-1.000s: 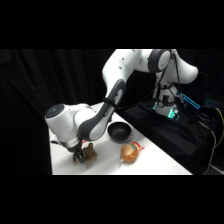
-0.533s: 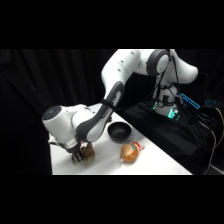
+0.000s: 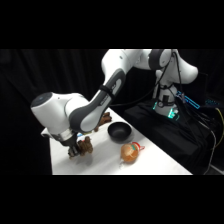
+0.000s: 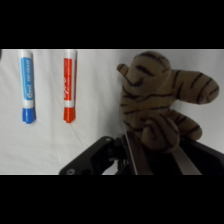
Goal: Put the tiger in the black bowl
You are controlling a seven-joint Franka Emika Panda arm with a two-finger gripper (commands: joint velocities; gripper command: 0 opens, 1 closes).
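Observation:
The tiger (image 4: 155, 102), a tan plush with dark stripes, fills the right of the wrist view. Its lower body sits between my two fingers (image 4: 134, 156), and my gripper (image 4: 157, 145) is shut on it. In the side view the tiger (image 3: 86, 145) hangs at my gripper (image 3: 77, 149) near the table's front left corner, just above the white surface. The glossy black bowl (image 3: 119, 131) stands to the right of it, farther back, and holds nothing that I can see.
A round orange toy with red trim (image 3: 131, 152) lies in front of the bowl. A darker brown plush (image 3: 105, 119) shows behind my arm. A blue marker (image 4: 27, 85) and a red marker (image 4: 69, 85) lie side by side. The table's left edge (image 3: 51, 150) is close.
My wrist has moved a little up, and the tiger has come up slightly with it. The bowl and orange toy have not moved.

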